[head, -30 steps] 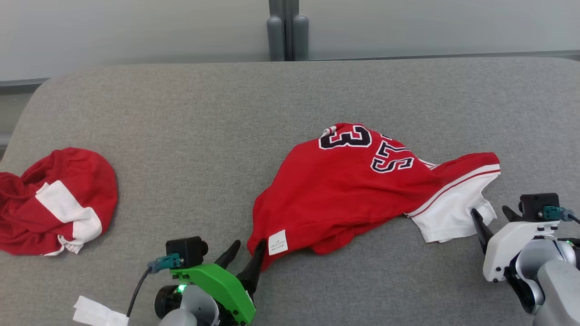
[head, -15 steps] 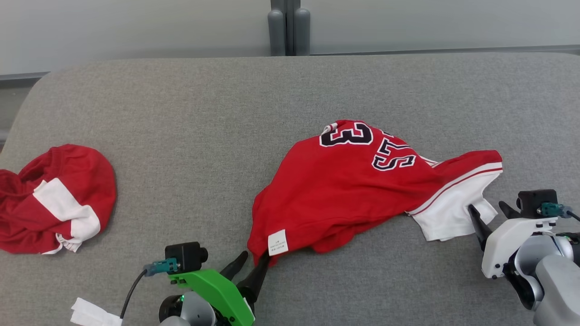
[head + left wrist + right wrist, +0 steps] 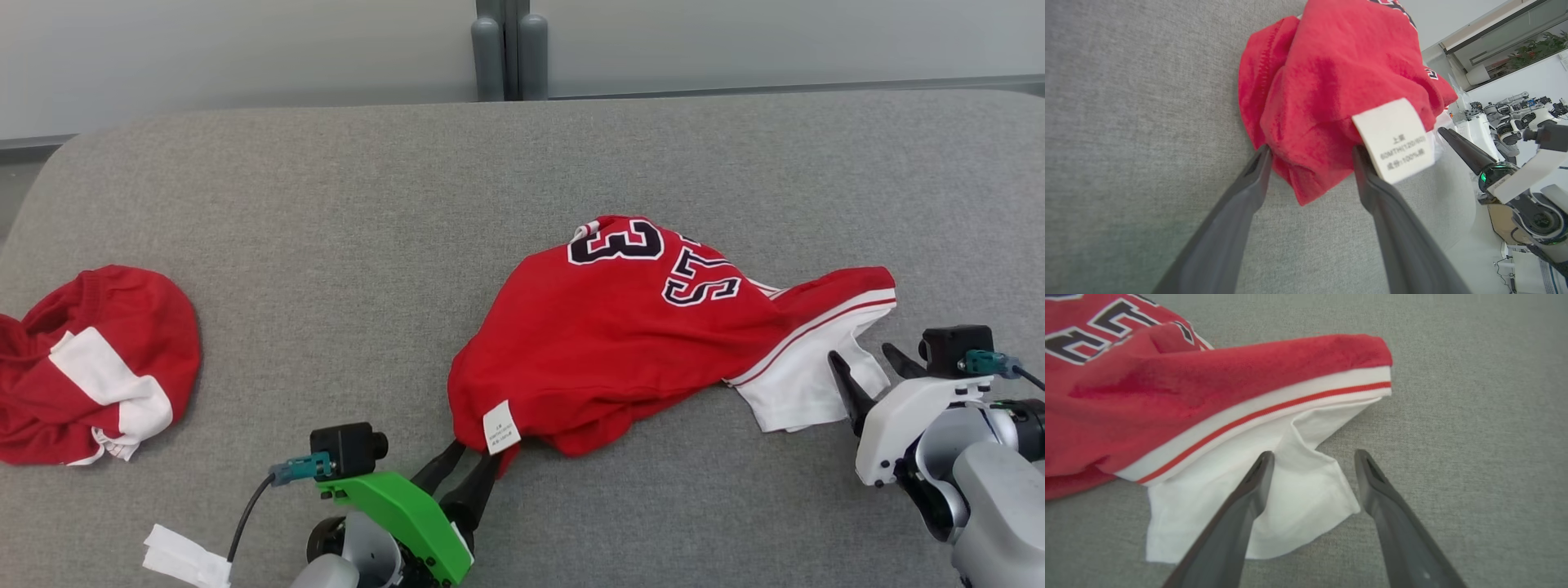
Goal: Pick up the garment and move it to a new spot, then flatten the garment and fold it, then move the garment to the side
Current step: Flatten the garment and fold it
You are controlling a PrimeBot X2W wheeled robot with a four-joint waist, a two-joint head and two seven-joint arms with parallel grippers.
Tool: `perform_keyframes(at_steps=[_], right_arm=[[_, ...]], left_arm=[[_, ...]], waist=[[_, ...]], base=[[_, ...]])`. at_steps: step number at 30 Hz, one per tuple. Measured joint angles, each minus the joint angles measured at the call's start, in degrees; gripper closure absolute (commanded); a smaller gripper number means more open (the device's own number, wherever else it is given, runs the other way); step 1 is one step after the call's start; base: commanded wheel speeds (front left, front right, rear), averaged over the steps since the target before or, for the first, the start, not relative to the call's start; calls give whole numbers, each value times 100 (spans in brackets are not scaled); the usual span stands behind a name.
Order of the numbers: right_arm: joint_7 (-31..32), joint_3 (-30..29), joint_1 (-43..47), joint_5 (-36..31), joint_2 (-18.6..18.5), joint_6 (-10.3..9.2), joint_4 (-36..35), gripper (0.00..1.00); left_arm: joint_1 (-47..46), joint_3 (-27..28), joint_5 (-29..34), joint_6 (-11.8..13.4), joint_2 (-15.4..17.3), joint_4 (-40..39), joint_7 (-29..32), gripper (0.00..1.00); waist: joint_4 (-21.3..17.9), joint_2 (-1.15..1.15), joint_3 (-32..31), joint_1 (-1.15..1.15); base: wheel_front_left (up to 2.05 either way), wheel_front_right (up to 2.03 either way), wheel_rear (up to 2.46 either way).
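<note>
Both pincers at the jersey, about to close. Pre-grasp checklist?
1. Left pincer open: ok.
2. Red corner of the jersey, beside the label, sits inside the left pincer: ok.
3. Right pincer open: ok.
4. White corner sits inside the right pincer: ok.
5. How many cloth layers each grasp would catch: cannot tell.
6. Other red garment lies apart from the jersey: ok.

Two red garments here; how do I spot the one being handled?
On the grey upholstered surface, look right of centre. The red jersey there bears black numerals and a white label; the crumpled red garment far left shows no numerals.
</note>
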Motion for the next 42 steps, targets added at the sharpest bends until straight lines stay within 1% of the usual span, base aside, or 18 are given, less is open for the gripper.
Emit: perform_keyframes(at_steps=[2, 5, 13, 18, 21, 23, 29, 33, 37, 42], right_arm=[[73, 123, -80, 7, -54, 1, 34, 0], [355, 371, -93, 33, -220, 0, 116, 0], [1065, 735, -201, 693, -481, 1, 100, 0], [1405, 833, -194, 927, -591, 3, 120, 0], [1471, 811, -186, 982, -631, 10, 114, 0], [1474, 765, -177, 1003, -622, 10, 113, 100], [1344, 673, -129, 981, -559, 5, 186, 100], [1270, 611, -121, 915, -533, 10, 270, 100], [1228, 550, -105, 870, -520, 10, 322, 100], [1218, 522, -99, 829, -494, 9, 325, 100]], left_arm=[[-18, -58, -65, 0, 53, 22, -51, 0], [-75, -151, -93, 0, 119, 82, -105, 0], [-196, -235, -42, 0, 158, 391, -299, 0], [-256, -271, 107, 12, 179, 512, -400, 0], [-286, -269, 109, 12, 191, 520, -449, 0], [-293, -270, 109, 12, 202, 521, -454, 0], [-298, -367, 77, 12, 149, 533, -387, 0], [-297, -476, -101, 5, 122, 407, -344, 0], [-298, -510, -253, 4, 123, 307, -435, 0], [-487, -522, -303, 3, 88, 615, -534, 0]], waist=[[4, 0, 4, 0], [37, 0, 15, 0], [109, 0, 64, 0], [158, 0, 106, 0], [175, 0, 121, 0], [168, 0, 121, 0], [132, 0, 95, 0], [121, 0, 69, 0], [106, 0, 52, 0], [81, 0, 40, 0]], base=[[0, 0, 0], [0, 0, 0], [0, 0, 0], [0, 0, 0], [0, 0, 0], [0, 0, 0], [0, 0, 0], [0, 0, 0], [0, 0, 0], [0, 0, 0]])
